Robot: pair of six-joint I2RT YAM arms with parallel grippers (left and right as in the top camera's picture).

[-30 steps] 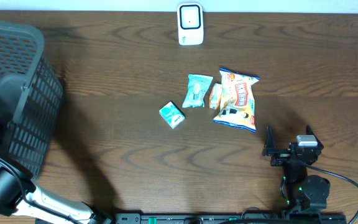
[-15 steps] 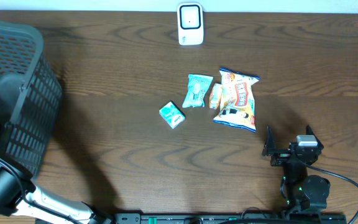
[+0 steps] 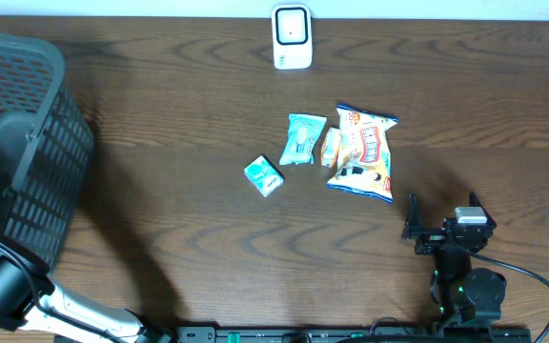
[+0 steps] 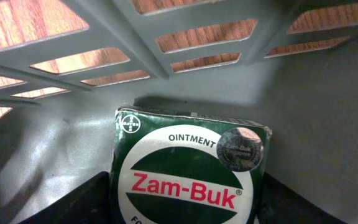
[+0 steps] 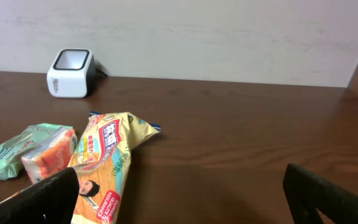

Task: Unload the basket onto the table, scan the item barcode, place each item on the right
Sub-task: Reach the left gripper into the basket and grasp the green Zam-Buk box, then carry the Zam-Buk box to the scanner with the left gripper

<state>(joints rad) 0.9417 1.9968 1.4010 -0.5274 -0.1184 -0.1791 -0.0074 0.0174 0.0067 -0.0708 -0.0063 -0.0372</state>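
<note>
The left wrist view is looking down into a grey plastic basket (image 4: 123, 37) whose slotted wall is letting the wooden table show through. A dark green Zam-Buk ointment box (image 4: 188, 168) is lying label up on the basket floor, with a round silver seal near its upper right corner. The left gripper (image 4: 185, 196) is straddling this box: its dark fingers (image 4: 73, 199) are sitting at the bottom corners of the view, one just beside each long side of the box. They are spread about as wide as the box. It is not possible to tell whether they are pressing on it.

From overhead, the basket (image 3: 27, 143) is standing at the left edge of the brown table (image 3: 160, 238). The white barcode scanner (image 3: 292, 36) is standing at the far edge, well apart from it.

The right gripper (image 3: 442, 205) is sitting near the front right of the table with its fingers spread wide and nothing between them. Ahead of it, a yellow snack bag (image 5: 101, 162) is lying flat. An orange packet (image 5: 47, 152) and a teal packet (image 3: 303, 138) are lying just beside the bag. A small teal box (image 3: 264, 176) is resting a little apart.
</note>
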